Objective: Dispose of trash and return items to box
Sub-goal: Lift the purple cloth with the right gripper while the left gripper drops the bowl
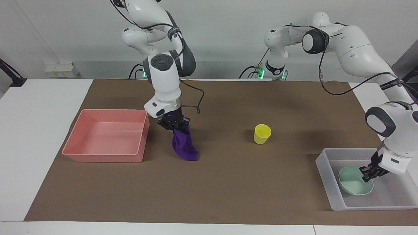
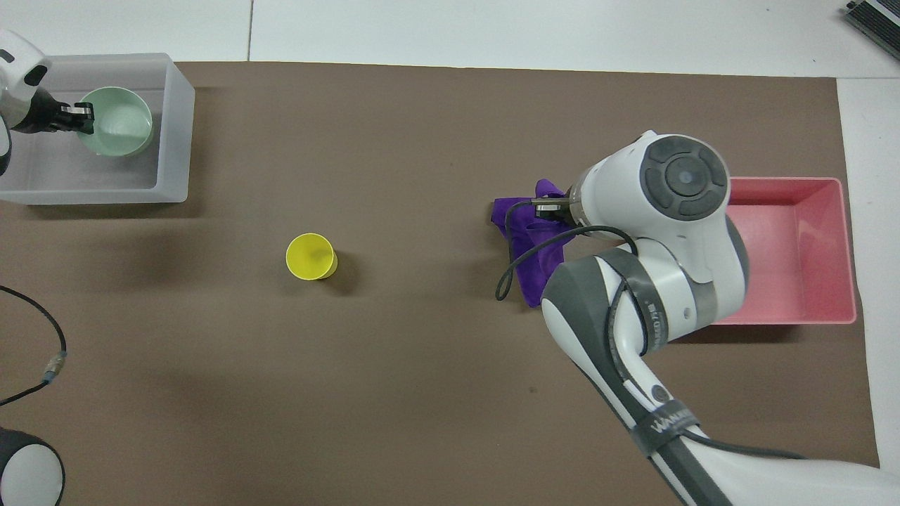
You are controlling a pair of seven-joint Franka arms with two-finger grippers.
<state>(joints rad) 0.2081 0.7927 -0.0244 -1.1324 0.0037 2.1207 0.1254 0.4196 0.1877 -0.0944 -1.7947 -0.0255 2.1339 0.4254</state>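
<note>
On the worktop (image 1: pixel 39 137), covered by a brown mat (image 1: pixel 228 182), two steps go on together. The right gripper (image 1: pixel 174 126) is in the air over the mat beside the pink tray (image 1: pixel 106 156), with its jaws pinching the top of the purple cloth (image 1: pixel 184 147), which hangs down; I cannot tell if its lowest corner touches the mat. To do this well, I think the arm should rise until the cloth clears the tray's wall, move over the tray's middle, and only then let go, so that no corner hangs outside. The left gripper (image 1: pixel 368 172) is inside the clear plastic box (image 1: pixel 325 178), with its jaws closed on the rim of the mint-green bowl (image 1: pixel 354 186), which seems to sit on the box's bottom. It should release and go straight up, so that the bowl does not tip. The yellow cup (image 1: pixel 262 133) stands upright on the mat between the two arms.

By count: two arms, one pink tray, one clear box, one cloth, one bowl, one cup.
</note>
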